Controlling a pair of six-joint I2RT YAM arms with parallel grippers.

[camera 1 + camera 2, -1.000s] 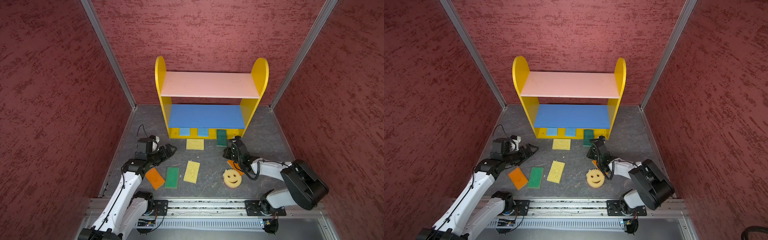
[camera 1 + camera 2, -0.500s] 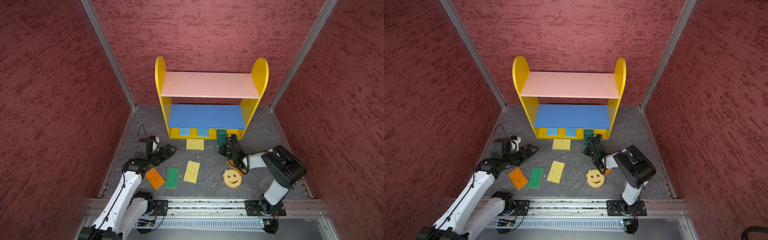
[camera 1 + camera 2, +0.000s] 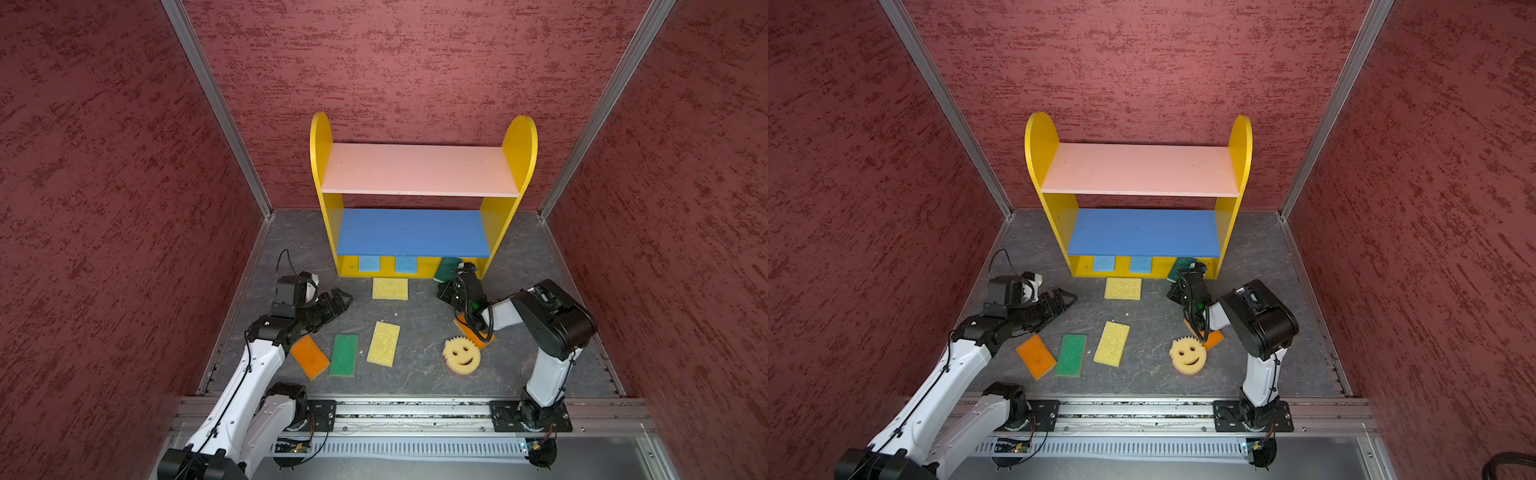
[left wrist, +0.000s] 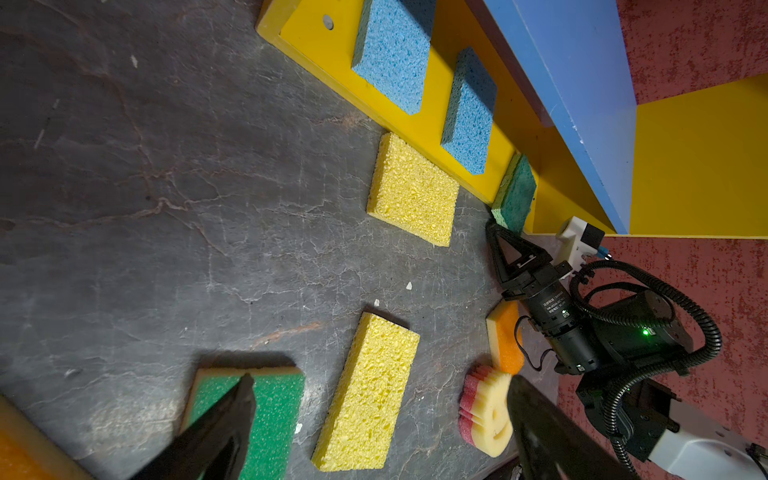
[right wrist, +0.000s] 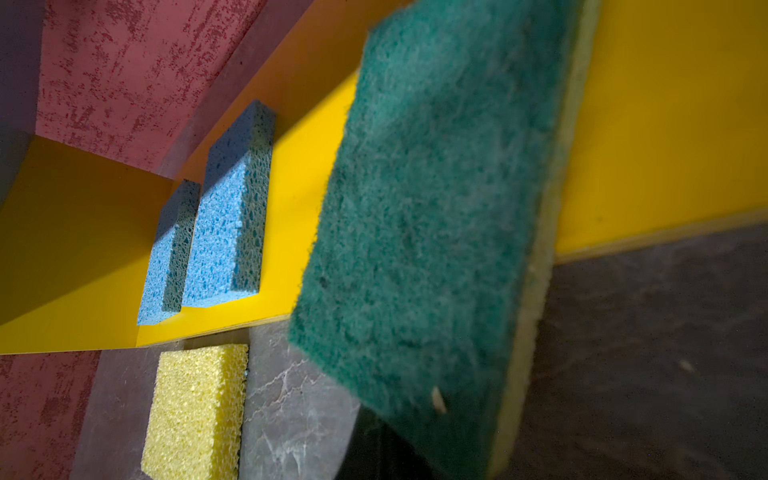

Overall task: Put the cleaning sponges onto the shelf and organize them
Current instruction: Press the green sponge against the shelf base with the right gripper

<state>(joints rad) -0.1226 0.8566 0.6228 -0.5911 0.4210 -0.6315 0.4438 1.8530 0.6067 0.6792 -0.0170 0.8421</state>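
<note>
You are working the tilted green sponge [image 3: 448, 266] onto the base of the shelf [image 3: 415, 170], right gripper [image 4: 494, 232] shut at its edge, gripping or pushing I cannot tell, left gripper [image 3: 343, 296] gaping empty; next, I judge, it is needing laying flat inside.

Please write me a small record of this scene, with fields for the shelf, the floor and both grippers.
Shelf base: two blue sponges; dark green sponge across its front edge
Floor: two yellow sponges, green sponge, two orange sponges, smiley sponge
Left gripper: open, empty
Right gripper: shut, tips at the dark green sponge
</note>
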